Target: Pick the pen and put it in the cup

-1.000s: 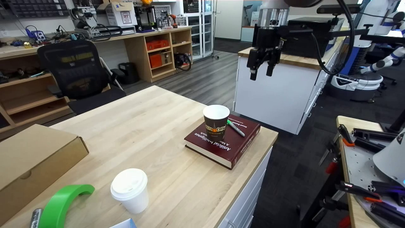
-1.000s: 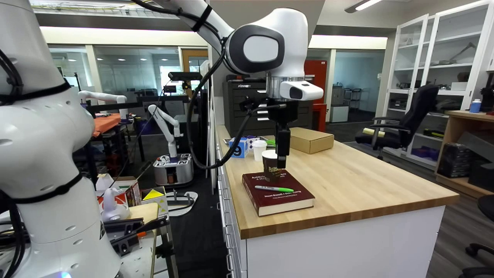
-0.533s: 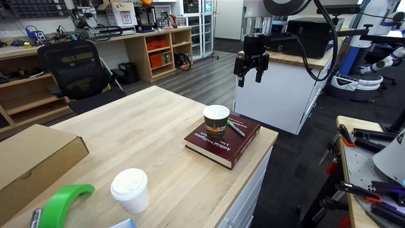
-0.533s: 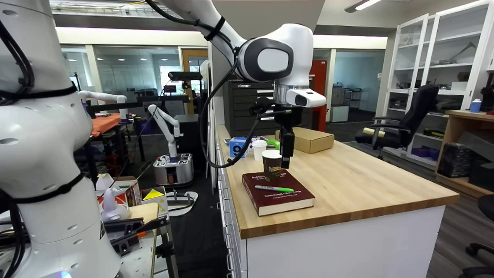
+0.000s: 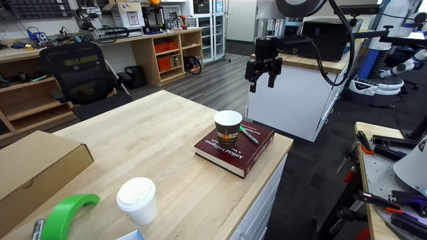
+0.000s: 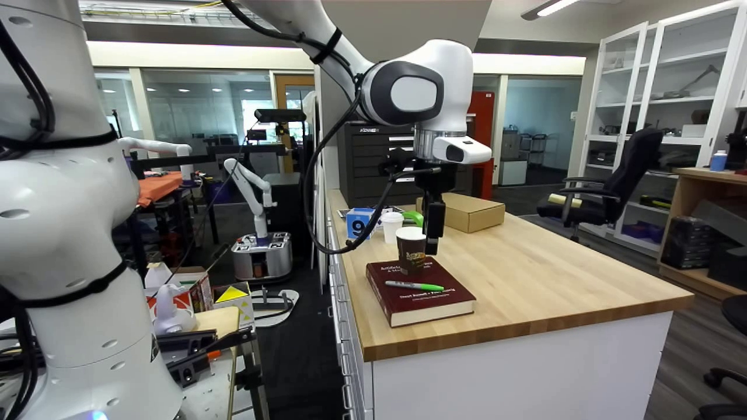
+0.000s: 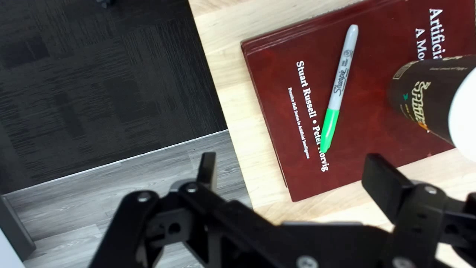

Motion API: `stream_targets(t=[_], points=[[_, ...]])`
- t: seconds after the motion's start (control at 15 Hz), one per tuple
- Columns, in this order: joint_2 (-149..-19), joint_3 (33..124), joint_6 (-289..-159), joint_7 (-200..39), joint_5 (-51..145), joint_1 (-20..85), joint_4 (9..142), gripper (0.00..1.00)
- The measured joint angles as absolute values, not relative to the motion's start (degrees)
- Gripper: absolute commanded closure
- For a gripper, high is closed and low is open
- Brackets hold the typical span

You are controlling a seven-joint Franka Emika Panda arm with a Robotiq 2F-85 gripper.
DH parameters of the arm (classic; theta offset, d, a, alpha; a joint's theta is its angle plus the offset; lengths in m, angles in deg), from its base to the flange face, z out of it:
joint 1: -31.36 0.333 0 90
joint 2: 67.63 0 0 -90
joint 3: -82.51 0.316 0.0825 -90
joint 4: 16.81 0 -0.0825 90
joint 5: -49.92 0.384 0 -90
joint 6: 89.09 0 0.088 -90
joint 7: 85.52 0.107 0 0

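The pen, a marker with a grey body and green cap, lies flat on the dark red book; it shows in the wrist view (image 7: 339,83) and both exterior views (image 5: 248,135) (image 6: 414,286). The brown paper cup with white rim stands upright on the same book beside the pen (image 5: 227,135) (image 6: 412,254); the wrist view cuts it off at the right edge (image 7: 420,98). My gripper (image 7: 290,157) is open and empty, above the book's level and apart from pen and cup. In the wrist view the cap end points toward the gap between the fingertips. The gripper shows in both exterior views (image 5: 262,86) (image 6: 432,249).
The book (image 6: 420,303) lies near a corner of the wooden table (image 5: 160,133). A white lidded cup (image 5: 137,200), a green curved object (image 5: 66,213), a cardboard box (image 5: 40,166) and a blue box (image 6: 360,223) stand farther along the table.
My gripper has moved left and down in an exterior view, mostly in the first half second, with only a slight shift since. The pen, cup and book have not moved.
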State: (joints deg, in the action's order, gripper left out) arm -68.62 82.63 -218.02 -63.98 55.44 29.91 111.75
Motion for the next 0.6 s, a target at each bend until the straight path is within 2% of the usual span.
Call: stream_targets(t=[0.6], points=[[-72.0, 83.1, -218.3, -55.6, 55.5, 32.5, 111.7, 0.0]])
